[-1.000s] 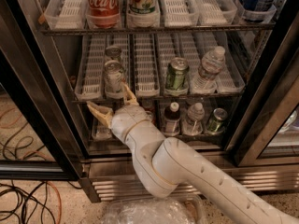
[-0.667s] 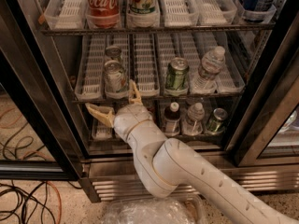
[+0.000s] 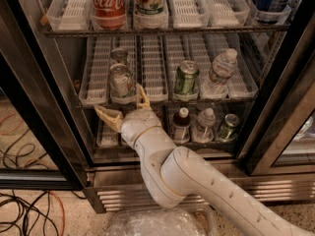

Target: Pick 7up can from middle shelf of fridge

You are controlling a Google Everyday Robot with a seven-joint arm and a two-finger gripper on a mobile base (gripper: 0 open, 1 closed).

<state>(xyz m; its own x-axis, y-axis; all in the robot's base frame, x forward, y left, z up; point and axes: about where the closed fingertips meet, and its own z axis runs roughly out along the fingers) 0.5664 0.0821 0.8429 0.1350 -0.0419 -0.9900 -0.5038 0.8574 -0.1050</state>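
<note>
The fridge (image 3: 59, 77) stands open before me. On its middle shelf (image 3: 152, 73) of white lane trays the silvery-white 7up can (image 3: 121, 81) stands at the front of the second lane from the left, with a second similar can (image 3: 119, 56) behind it. My gripper (image 3: 124, 105) is open just below and in front of the 7up can, one tan finger (image 3: 108, 117) to its lower left, the other (image 3: 142, 97) at its lower right. The fingers do not enclose the can.
A green can (image 3: 186, 77) and a clear water bottle (image 3: 219, 73) stand further right on the same shelf. A Coca-Cola can (image 3: 107, 1) and another can (image 3: 150, 1) stand on the shelf above. Small bottles and a can (image 3: 227, 127) fill the lower shelf. Cables (image 3: 29, 210) lie on the floor at left.
The gripper has moved a little right, closer under the 7up can. The cans have not moved.
</note>
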